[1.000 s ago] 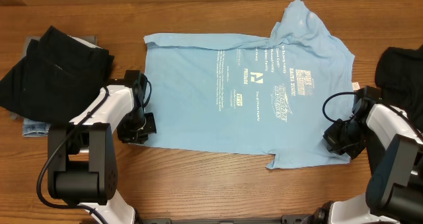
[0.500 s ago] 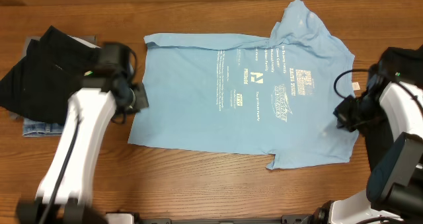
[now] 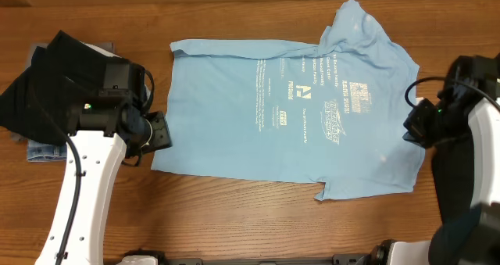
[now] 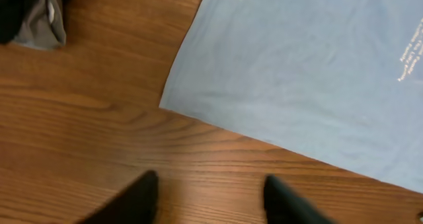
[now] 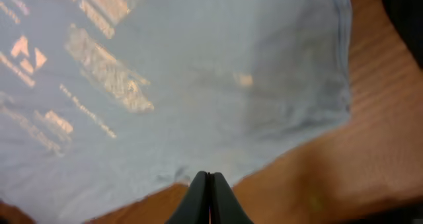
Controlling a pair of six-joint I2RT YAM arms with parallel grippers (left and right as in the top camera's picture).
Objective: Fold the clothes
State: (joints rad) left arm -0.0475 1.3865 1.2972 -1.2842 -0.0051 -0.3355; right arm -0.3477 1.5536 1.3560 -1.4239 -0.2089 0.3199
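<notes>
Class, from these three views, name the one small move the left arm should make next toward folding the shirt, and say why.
Probably ease the left gripper forward onto the near corner of the T-shirt and close there. Its jaws stand open over bare table, just short of that corner, and it lies flat, unfolded.

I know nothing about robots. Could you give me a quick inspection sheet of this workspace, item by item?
Surface: wooden table, bare wood around the cloth.
Job's things: light blue T-shirt spread flat, print up, top sleeve rumpled; dark garments heaped at the left edge.
Clutter: blue denim piece poking out under that heap; dark cloth at the right edge.
Claws: left claw open, empty, over bare wood beside the shirt's corner; right claw shut, over the shirt's edge.
Cables: black cable along the left arm; cable loop by the right arm.
Surroundings: nothing seen.
</notes>
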